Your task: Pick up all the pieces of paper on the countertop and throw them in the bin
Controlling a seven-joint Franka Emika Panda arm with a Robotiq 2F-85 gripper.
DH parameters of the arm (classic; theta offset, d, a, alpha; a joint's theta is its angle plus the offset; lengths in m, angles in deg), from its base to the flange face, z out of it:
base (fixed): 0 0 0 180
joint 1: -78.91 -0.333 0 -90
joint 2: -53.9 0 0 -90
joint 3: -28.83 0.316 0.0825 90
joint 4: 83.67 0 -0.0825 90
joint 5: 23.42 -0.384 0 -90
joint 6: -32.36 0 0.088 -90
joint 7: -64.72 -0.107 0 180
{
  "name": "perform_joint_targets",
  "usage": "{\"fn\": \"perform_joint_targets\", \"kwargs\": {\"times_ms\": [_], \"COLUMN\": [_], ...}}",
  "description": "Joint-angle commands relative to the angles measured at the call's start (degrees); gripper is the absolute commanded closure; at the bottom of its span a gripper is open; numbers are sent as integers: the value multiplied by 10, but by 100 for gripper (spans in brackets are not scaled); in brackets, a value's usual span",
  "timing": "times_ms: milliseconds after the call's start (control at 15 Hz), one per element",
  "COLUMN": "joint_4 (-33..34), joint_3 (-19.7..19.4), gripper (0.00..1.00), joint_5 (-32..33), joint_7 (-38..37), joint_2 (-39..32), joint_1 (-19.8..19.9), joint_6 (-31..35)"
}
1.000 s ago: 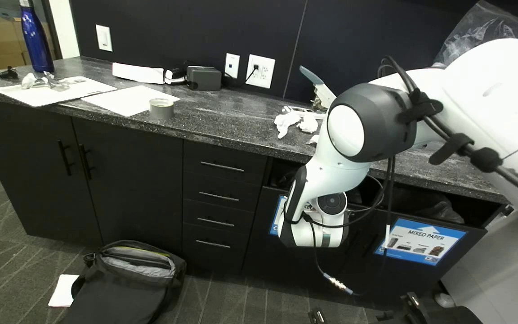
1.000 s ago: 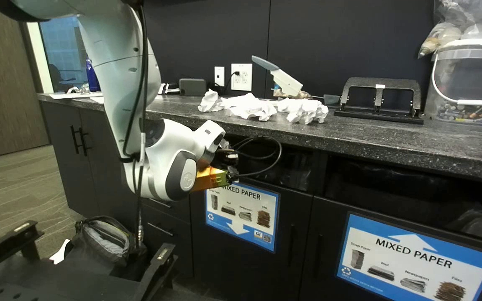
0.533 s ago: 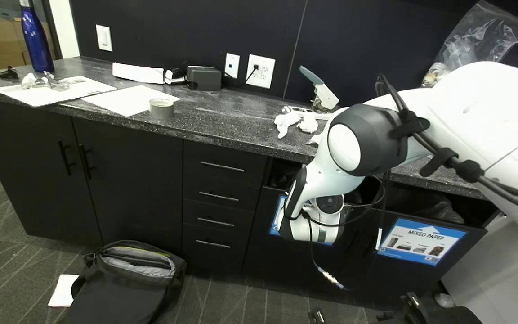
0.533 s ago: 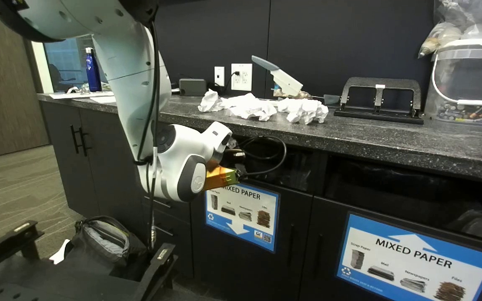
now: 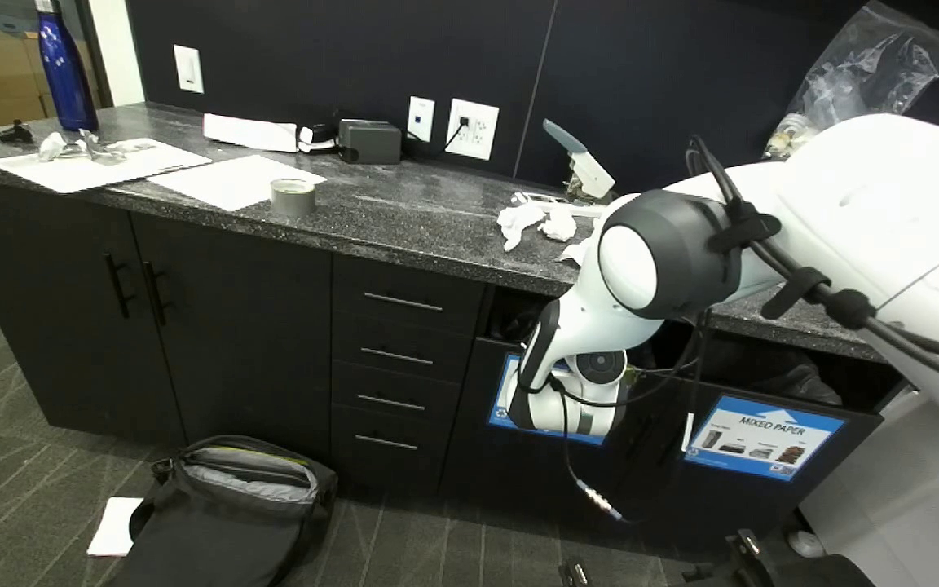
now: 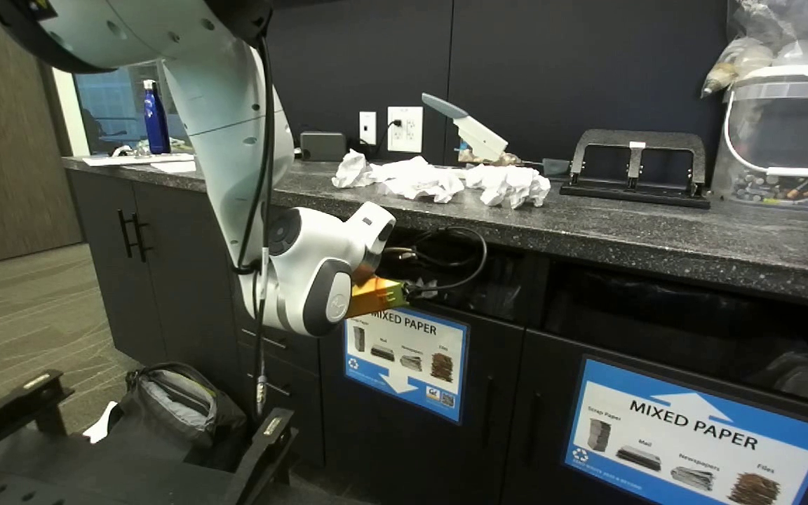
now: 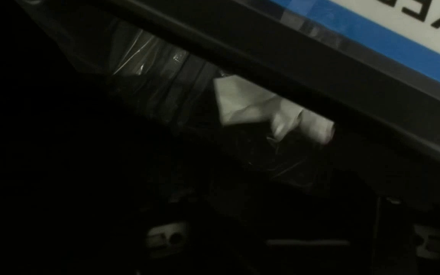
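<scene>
Several crumpled white pieces of paper (image 6: 421, 179) lie on the dark speckled countertop (image 6: 621, 228), and some of them (image 5: 521, 222) show in an exterior view beside the arm. Below the counter edge, my hand reaches into the slot of the bin (image 6: 404, 442), the black front with a blue-and-white label. In the dark wrist view, my gripper (image 7: 288, 202) has its fingers (image 7: 166, 238) far apart, with nothing seen between them. Past them, inside the bin rim, a slightly blurred white piece of paper (image 7: 248, 101) is apart from the fingers, near clear liner. The arm hides the gripper in an exterior view (image 5: 567, 391).
Along the wall stand a raised stapler (image 6: 477, 133), a black hole punch (image 6: 635, 168) and a clear bucket (image 6: 783, 154). Flat white sheets (image 5: 233, 181) and a tape roll (image 5: 293, 198) occupy the far counter. A second labelled front (image 6: 698, 449) adjoins the bin.
Over the last second the hand has shifted toward the bin slot, slightly rightward in an exterior view, and the upper arm has come lower. The wads on the counter have stayed put.
</scene>
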Motion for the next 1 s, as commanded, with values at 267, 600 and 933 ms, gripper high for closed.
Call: {"fn": "perform_joint_targets", "kwargs": {"times_ms": [267,600,933], "joint_4": [-102,-233,-335], "joint_3": [14,-14,-89], "gripper": [0,0,0], "joint_5": [-12,-58,-182], "joint_7": [49,55,191], "joint_2": [97,205,340], "joint_1": [-14,-80,-188], "joint_6": [-81,-106,-251]}}
